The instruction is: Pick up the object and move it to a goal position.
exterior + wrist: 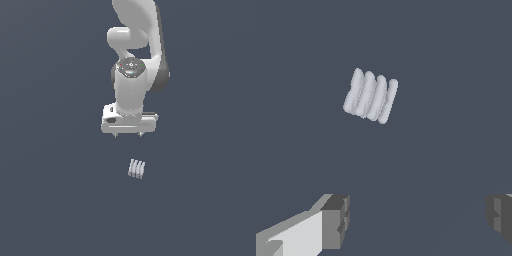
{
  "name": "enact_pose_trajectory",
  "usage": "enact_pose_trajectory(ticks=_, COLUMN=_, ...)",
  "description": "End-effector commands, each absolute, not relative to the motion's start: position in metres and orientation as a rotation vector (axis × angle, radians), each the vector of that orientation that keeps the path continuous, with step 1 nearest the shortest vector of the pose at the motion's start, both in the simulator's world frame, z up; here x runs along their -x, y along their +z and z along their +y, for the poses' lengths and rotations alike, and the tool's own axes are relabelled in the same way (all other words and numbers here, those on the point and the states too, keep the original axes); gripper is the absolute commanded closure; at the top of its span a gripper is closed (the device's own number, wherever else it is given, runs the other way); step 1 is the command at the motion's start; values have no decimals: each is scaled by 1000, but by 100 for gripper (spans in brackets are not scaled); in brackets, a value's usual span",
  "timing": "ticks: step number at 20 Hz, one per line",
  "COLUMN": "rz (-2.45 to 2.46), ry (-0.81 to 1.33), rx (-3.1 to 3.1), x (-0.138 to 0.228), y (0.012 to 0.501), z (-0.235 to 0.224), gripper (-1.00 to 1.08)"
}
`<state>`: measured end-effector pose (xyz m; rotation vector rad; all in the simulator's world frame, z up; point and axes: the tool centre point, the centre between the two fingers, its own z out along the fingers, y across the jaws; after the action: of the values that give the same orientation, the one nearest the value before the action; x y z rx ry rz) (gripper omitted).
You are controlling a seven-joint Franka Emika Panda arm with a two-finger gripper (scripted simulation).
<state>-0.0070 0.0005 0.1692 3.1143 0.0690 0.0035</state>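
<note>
The small pale grey-lavender ribbed block (136,168) is seen lying alone on the dark grey-blue surface (50,200), well apart from the white two-fingered gripper (127,135). The gripper is held above it, spread wide and empty, presumably so that the narrower block can be straddled.

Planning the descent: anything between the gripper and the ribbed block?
Nothing visible. The gripper is open and apart from the ribbed block, with only bare dark surface between them. In the wrist view the block sits alone ahead of the fingers. No goal marker shows, so that path can't be judged.
</note>
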Motion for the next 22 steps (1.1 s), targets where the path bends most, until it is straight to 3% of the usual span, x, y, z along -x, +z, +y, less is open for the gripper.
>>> enact_pose_trajectory(ticks=1, rz=69, ry=3, rx=-3114, x=7, y=169, z=1, gripper=-92)
enact_pose_trajectory(ticks=10, rz=129, ry=-43, rx=-3122, x=16, y=158, z=36, gripper=-92)
enact_pose_trajectory(ticks=22, rz=49, ry=-36, rx=-3128, x=0, y=150, z=36, gripper=-92)
